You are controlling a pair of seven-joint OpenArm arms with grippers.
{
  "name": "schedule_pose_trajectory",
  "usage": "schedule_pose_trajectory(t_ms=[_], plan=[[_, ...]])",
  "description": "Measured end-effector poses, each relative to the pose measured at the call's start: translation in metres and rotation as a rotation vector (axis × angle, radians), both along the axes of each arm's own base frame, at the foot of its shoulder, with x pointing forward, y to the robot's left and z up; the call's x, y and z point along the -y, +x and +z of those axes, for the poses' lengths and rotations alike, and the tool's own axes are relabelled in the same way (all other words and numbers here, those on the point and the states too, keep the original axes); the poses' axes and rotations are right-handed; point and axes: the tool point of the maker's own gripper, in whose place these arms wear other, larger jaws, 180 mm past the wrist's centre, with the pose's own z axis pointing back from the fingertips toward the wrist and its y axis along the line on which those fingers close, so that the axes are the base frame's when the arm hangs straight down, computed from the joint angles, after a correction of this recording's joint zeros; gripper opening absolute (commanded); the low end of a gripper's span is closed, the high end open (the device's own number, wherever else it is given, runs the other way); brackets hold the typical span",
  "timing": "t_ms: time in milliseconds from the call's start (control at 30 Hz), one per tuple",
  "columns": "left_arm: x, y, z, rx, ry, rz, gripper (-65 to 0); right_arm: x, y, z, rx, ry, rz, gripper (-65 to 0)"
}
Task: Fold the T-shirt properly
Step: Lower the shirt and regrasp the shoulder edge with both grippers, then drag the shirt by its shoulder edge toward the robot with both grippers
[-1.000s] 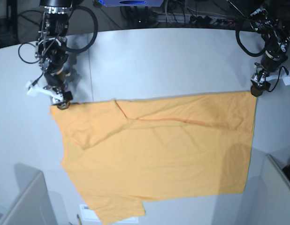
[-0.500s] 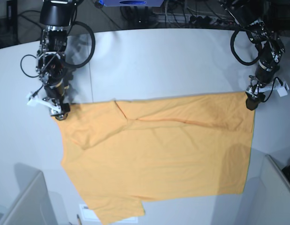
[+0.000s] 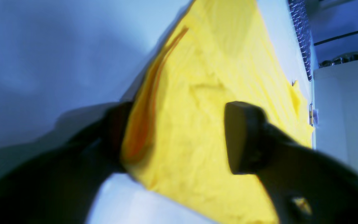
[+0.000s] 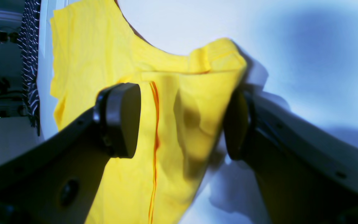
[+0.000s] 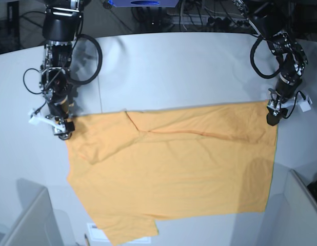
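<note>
The yellow-orange T-shirt (image 5: 174,169) lies spread flat on the pale table (image 5: 174,66), plain side up; no script or neck tag shows. My left gripper (image 5: 272,119) is at the shirt's far right corner. In the left wrist view my left gripper (image 3: 179,137) is open, jaws apart, with the shirt (image 3: 204,93) corner between them. My right gripper (image 5: 63,131) is at the far left corner. In the right wrist view my right gripper (image 4: 180,123) is open astride a folded, seamed edge of the shirt (image 4: 104,46).
A white paper label (image 5: 97,233) peeks from under the shirt's near edge. Grey panels stand at the near left (image 5: 25,220) and near right (image 5: 302,205). Cables and equipment lie beyond the table's far edge (image 5: 199,20).
Both grippers have moved toward the near side, from just beyond the shirt's far corners to over them. The far left corner has shifted slightly nearer; the shirt otherwise lies as before.
</note>
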Motion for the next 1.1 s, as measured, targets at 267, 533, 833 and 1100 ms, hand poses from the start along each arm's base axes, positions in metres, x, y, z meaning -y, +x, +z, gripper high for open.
schedule_pose_trajectory(t_ms=[267, 533, 833, 1100], plan=[[0.003, -0.006, -0.009, -0.059, 0.008, -0.02, -65.0, 0.007, 0.001, -0.008, -0.021, -0.003, -0.001, -52.4], [0.015, 0.0, -0.009, -0.072, 0.026, -0.092, -65.0, 0.007, -0.004, -0.012, -0.02, -0.001, 0.008, -65.0], [0.004, -0.031, -0.007, -0.121, 0.095, -0.136, -65.0, 0.02, -0.039, -0.008, -0.028, 0.014, 0.005, -65.0], [0.003, -0.059, -0.002, -0.166, 0.159, -0.173, -65.0, 0.021, -0.077, -0.004, -0.069, -0.02, 0.024, -65.0]])
